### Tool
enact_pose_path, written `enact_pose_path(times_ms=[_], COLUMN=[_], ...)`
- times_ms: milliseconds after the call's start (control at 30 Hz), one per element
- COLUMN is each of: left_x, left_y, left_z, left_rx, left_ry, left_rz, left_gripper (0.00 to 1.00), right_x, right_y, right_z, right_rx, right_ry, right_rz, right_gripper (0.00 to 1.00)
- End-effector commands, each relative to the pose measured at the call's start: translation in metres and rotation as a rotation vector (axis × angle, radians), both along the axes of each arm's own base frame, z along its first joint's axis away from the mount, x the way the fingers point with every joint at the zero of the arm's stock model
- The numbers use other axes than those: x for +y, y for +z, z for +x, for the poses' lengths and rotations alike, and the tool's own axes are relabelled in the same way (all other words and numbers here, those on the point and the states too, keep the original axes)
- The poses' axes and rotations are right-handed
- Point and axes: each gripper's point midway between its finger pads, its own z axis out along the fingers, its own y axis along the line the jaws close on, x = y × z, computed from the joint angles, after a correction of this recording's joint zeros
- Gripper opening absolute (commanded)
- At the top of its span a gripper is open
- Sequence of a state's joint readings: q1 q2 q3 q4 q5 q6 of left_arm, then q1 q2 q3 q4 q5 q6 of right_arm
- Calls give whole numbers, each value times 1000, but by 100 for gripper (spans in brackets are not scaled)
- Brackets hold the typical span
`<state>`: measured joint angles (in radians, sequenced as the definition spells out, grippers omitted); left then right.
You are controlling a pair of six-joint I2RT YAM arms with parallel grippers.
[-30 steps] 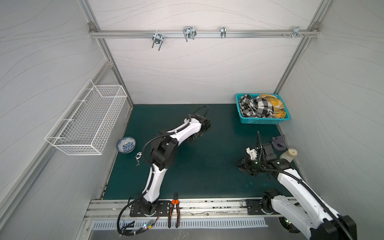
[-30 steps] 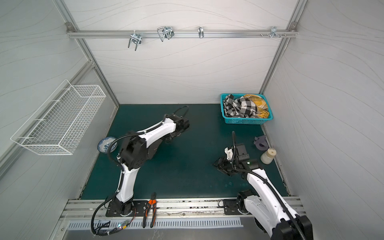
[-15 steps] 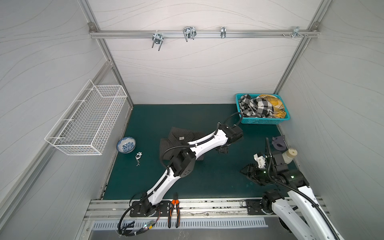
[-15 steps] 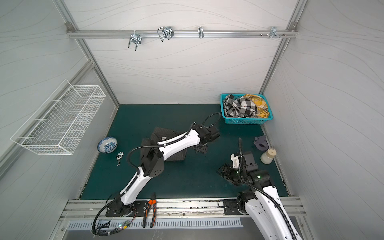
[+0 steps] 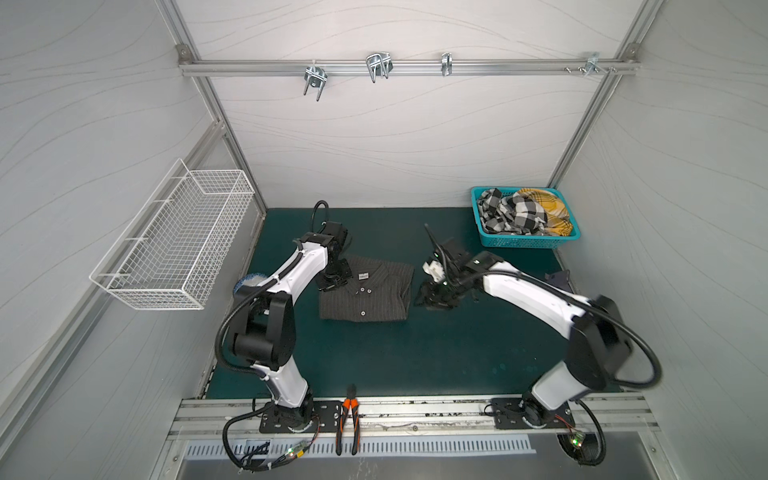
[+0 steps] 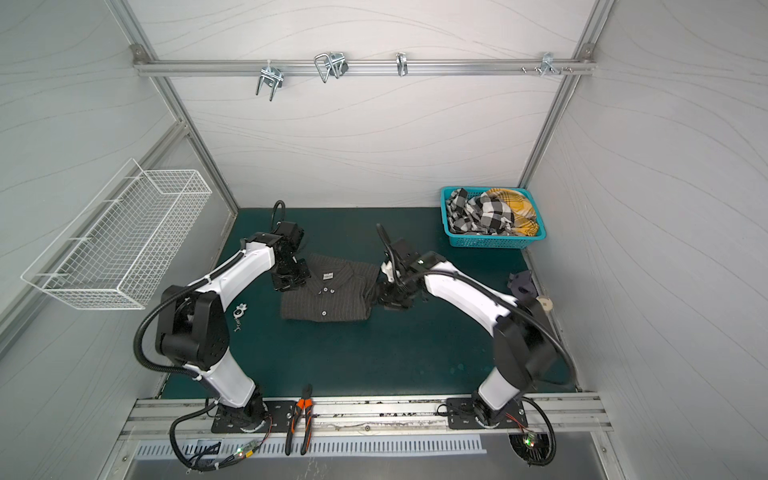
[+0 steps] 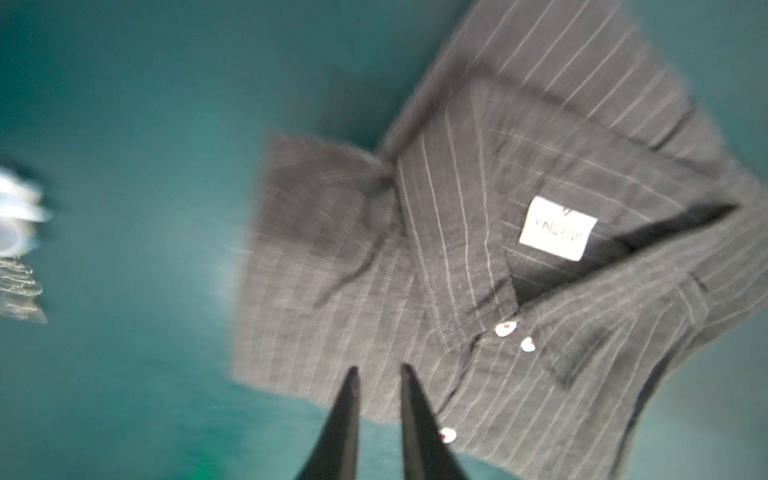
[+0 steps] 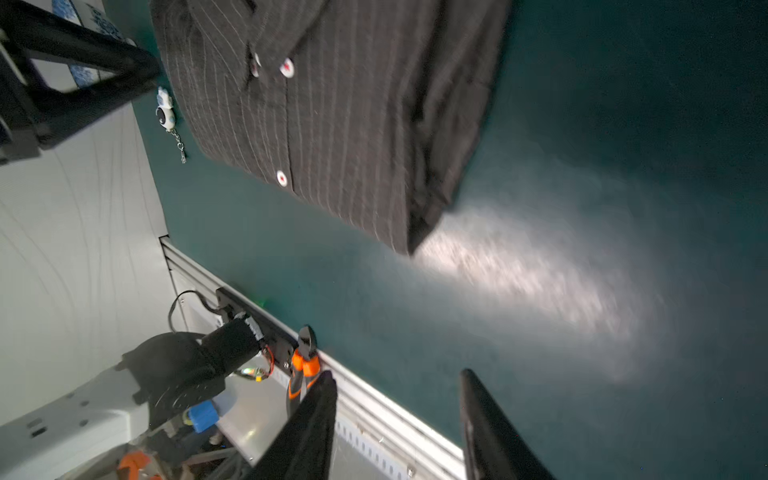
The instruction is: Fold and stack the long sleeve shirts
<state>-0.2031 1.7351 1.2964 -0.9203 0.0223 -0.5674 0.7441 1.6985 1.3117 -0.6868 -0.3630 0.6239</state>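
Now: dark charcoal-grey pinstriped long sleeve shirt [image 5: 365,297] laid folded on green-matted desk [image 5: 415,357], nothing gripped.
The shirt is folded into a rectangle with the collar toward the far edge. White buttons and a white neck label are shown on top, and it is placed about mid-depth, left of the desk's centre. The left gripper [image 7: 379,370] is positioned at the shirt's far left corner, jaws almost closed with only a slit between them and nothing clamped; contact with the cloth cannot be told. The right gripper [image 8: 397,374] is held just beside the shirt's right edge, apart from it, jaws roughly half spread and empty. A teal plastic basket [image 5: 525,241] of checked cloth is set at the far right corner.
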Motion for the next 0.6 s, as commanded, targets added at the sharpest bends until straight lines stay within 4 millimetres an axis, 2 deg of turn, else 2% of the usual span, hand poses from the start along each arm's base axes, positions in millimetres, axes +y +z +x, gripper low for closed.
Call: enact_pose_path(times_ms=[0,100,267,333,433,567], left_x=[-21,-27,-38,-48,-69,-97], left_y=[-16,-38,-58,-63,-65,-52], left_z=[8,0,-25,-38,-63,-89], left_rx=[2,51,92,103,111,88], left_ry=[-28,-11,-34,-56,-105,-192], left_rz=[-104,-132,-126,-130,-143,-148], left_gripper=[7,0,0,0,0,0], right_x=[33,48,43,28,1,-33], right_y=[-20,-41,-67,-72,-69,-55], right_z=[14,16,4,-3,-13,-28], right_rx=[-13,28,66,73,61,60], right_ry=[56,67,77,66,34,18], right_rz=[-16,-28,-85,-130,-148,-138], right_gripper=[46,42,36,32,26,26])
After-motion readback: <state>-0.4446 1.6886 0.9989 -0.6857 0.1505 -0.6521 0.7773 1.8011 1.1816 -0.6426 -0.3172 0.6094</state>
